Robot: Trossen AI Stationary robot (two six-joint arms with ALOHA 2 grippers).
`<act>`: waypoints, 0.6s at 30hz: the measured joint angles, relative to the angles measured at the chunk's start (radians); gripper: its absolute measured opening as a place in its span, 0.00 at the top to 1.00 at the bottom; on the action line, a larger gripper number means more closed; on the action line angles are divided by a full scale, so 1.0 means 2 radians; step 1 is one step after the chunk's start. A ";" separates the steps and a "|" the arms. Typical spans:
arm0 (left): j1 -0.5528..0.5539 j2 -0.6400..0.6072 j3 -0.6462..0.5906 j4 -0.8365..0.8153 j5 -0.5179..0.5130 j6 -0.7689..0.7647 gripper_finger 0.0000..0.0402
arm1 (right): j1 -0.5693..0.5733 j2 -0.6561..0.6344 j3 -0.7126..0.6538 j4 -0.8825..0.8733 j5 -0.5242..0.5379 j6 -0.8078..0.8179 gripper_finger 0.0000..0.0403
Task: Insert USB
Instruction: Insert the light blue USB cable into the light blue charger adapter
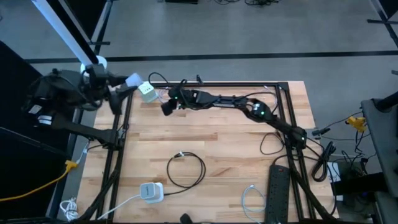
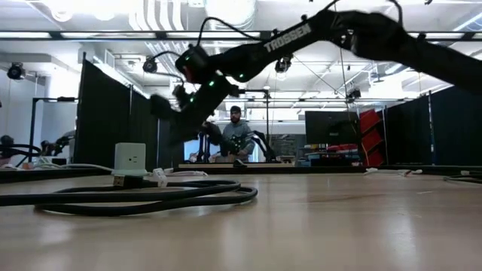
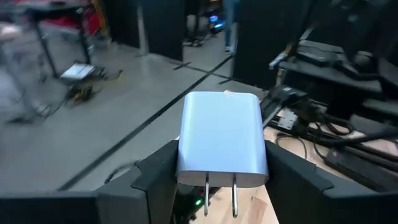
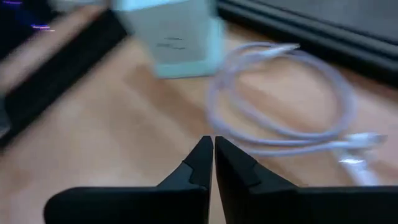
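Note:
My left gripper [image 1: 126, 85] hangs over the table's far left corner, shut on a white two-prong charger [image 3: 222, 140], also visible from above [image 1: 133, 80]. A second white block [image 1: 148, 91] sits on the table just right of it, with a coiled white USB cable [image 4: 280, 93] beside it; the cable's plug [image 4: 354, 158] lies on the wood. My right gripper [image 1: 166, 109] reaches in from the right, shut, with nothing between its fingertips [image 4: 213, 146]. It hovers near that block and cable. My left gripper pinches the charger by its two opposite side faces [image 3: 182, 155] between the two fingers [image 3: 155, 177], near the prong end. The prongs [image 3: 221, 196] point back toward the wrist. The charger is lifted clear of the table.
A black cable loop [image 1: 186, 168] lies mid-table and fills the foreground of the low view [image 2: 143, 197]. Another white charger [image 1: 151, 191] with its cord sits near the front edge. A black power strip [image 1: 280, 186] and a white cable [image 1: 252, 196] lie at front right.

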 joint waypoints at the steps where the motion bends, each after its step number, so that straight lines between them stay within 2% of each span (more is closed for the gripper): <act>1: 0.000 -0.004 0.000 0.000 0.009 0.008 0.51 | 0.000 0.009 0.013 -0.005 0.013 0.000 1.00; 5: 0.000 -0.016 0.000 0.000 0.030 0.041 0.51 | -0.001 0.027 0.023 -0.001 0.028 -0.008 1.00; 9: 0.000 -0.018 0.000 0.000 0.032 0.076 0.51 | 0.003 0.042 0.023 0.011 0.050 -0.062 1.00; 15: 0.000 -0.005 0.000 0.000 0.036 0.109 0.51 | 0.013 0.058 0.023 0.078 0.061 -0.261 1.00; 18: 0.000 0.004 0.000 0.000 0.048 0.117 0.51 | 0.014 0.059 0.024 0.049 0.063 -0.300 1.00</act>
